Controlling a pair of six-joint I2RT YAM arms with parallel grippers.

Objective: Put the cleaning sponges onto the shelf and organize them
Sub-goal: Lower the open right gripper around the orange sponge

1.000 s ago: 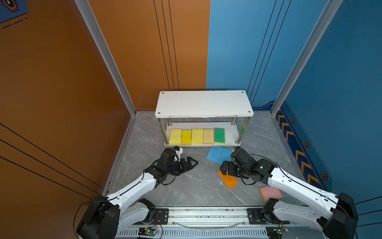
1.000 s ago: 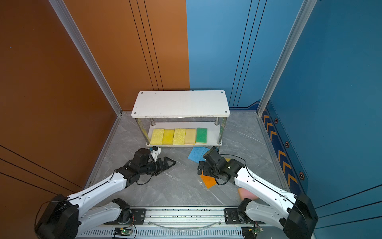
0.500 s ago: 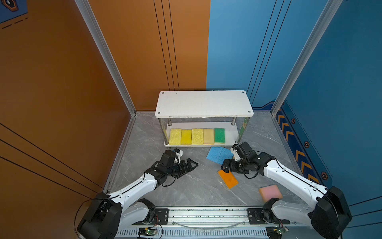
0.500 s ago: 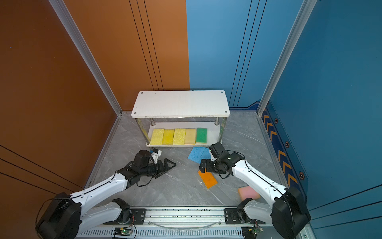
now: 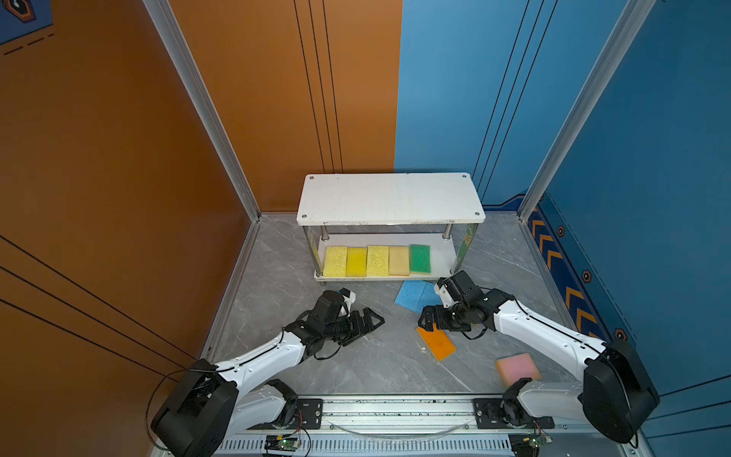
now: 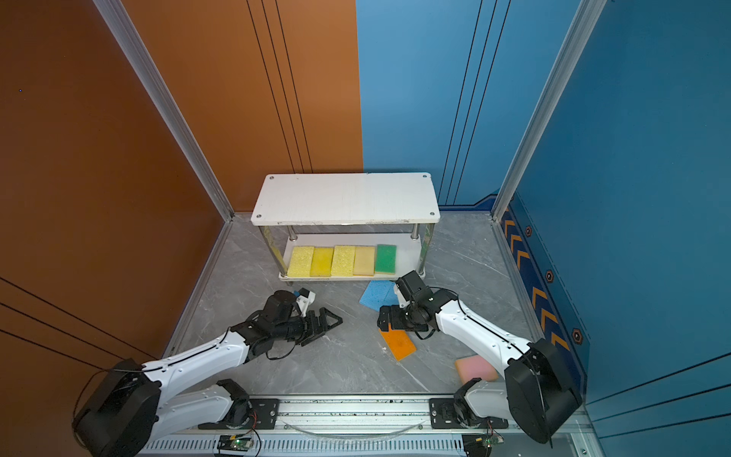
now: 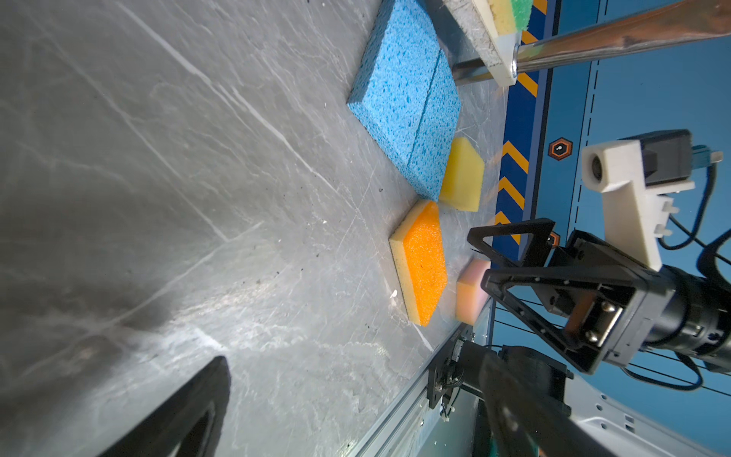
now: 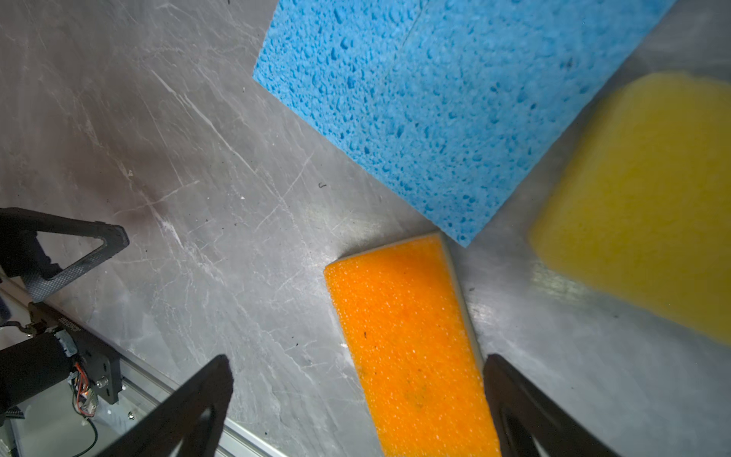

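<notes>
left gripper [image 5: 374,324] spread wide, empty, low over table [image 5: 277,308] | right gripper [image 5: 429,322] spread wide, empty, above orange sponge [image 5: 437,342] on table | five sponges [image 5: 377,261] in row on shelf [image 5: 389,198] lower tier | blue pair [image 5: 413,294], pink one [image 5: 518,368] on table

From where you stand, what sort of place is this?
Probably a robot test booth, not a home: a white left arm and right arm mounted on a metal rail, plain orange and blue wall panels around a grey floor, and a small shelf holding sponges.

bright even light, glare on floor [image 7: 253,328] (yellow sponge [image 8: 641,198] blurred)
</notes>
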